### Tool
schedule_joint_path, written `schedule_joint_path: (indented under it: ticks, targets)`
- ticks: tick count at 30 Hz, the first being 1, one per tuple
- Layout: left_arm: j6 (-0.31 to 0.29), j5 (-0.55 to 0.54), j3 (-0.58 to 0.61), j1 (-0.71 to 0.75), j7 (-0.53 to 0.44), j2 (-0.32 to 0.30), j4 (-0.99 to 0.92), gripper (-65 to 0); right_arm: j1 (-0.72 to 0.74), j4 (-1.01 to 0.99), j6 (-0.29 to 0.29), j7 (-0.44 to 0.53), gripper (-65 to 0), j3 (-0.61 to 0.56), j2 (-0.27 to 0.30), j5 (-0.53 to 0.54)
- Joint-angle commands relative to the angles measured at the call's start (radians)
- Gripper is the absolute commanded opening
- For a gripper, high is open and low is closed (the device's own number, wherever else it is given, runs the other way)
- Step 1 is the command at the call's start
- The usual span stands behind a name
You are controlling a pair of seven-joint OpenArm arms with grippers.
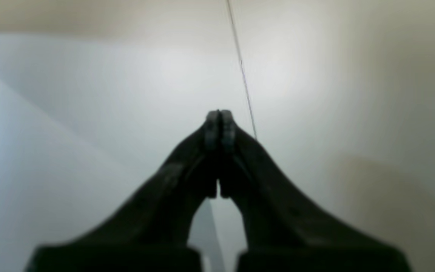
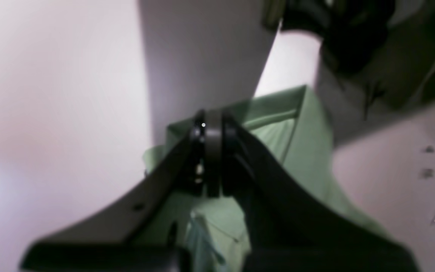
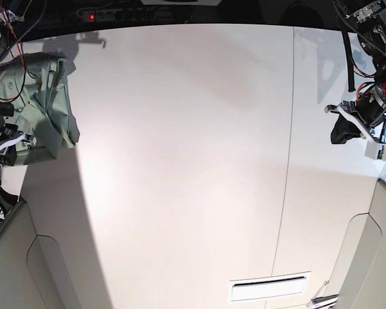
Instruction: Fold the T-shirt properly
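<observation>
Your right gripper (image 2: 212,151), clenched and empty, is above the bunched pale sage-green cotton T-shirt (image 3: 48,96) at far left; the empty left gripper (image 1: 220,128) sits clenched, well apart.

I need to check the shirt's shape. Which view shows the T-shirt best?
The base view: the T-shirt lies bunched at the table's far left. The right wrist view shows only blurred folds behind its claw; the left wrist view shows none.

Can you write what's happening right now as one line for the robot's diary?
T-shirt: bunched on table | right end effector: shut, empty, above T-shirt | left end effector: shut, empty, over bare table | fold: not done
</observation>
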Motion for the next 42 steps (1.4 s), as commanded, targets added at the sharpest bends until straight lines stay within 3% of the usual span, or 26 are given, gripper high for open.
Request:
schedule_joint_path:
  ticks: [1,5,12,17,19,23,27,31,38,42]
  targets:
    - [-0.008,-0.015,-0.005,-0.008,0.006,-0.014,0.018,-65.0,-0.003,0.043,0.005,0.012,-65.0,0.005,0.016,0.002]
    - [-0.023,-0.091,-0.021,0.044,0.110,-0.015,0.022,-65.0,-0.135,0.145,0.013,-0.007,-65.0,0.005,0.016,-0.012]
    - [-0.073,-0.285,-0.077,0.264,0.203,-0.014,0.032,-65.0,-0.396,0.274,0.069,-0.058,-65.0,0.012,0.016,-0.013]
    - [-0.109,-0.375,-0.131,0.455,0.282,-0.022,0.036,-65.0,-0.522,0.285,0.147,-0.196,-65.0,0.016,0.017,-0.010]
    - [-0.109,-0.407,-0.132,0.556,0.293,-0.053,0.036,-65.0,-0.583,0.285,0.172,-0.256,-65.0,0.016,0.024,0.021]
    - [-0.109,-0.498,-0.132,0.745,0.311,-0.150,0.036,-65.0,-0.726,0.284,0.249,-0.284,-65.0,0.015,0.039,0.100]
    - [-0.109,-0.622,-0.132,0.883,0.311,-0.239,0.036,-65.0,-0.866,0.270,0.268,-0.294,-65.0,0.015,0.038,0.156]
    - [-0.126,-0.707,-0.131,0.961,0.311,-0.283,0.036,-65.0,-0.963,0.209,0.299,-0.294,-65.0,0.014,0.038,0.240]
    - [-0.129,-0.707,-0.096,1.009,0.311,-0.262,0.008,-65.0,-0.976,-0.026,0.323,-0.268,-65.0,-0.035,0.045,0.310]
    - [-0.129,-0.657,0.053,1.011,0.311,-0.204,-0.038,-65.0,-0.943,-0.196,0.344,-0.209,-65.0,-0.148,0.113,0.309]
